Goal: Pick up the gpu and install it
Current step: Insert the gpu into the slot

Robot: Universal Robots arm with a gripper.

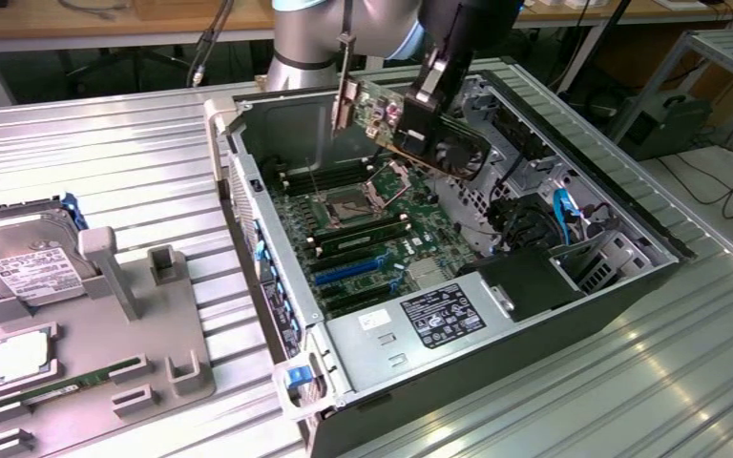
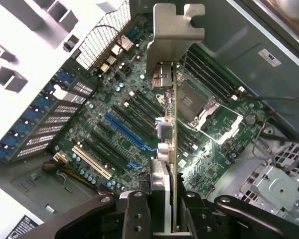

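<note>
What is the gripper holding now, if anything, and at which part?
The gpu: the fingers pinch its two flat faces at the upper edge, away from the silver bracket.

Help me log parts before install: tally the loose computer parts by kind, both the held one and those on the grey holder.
gpu: 1
hard drive: 1
green memory stick: 1
square silver chip: 1
Total: 4
</note>
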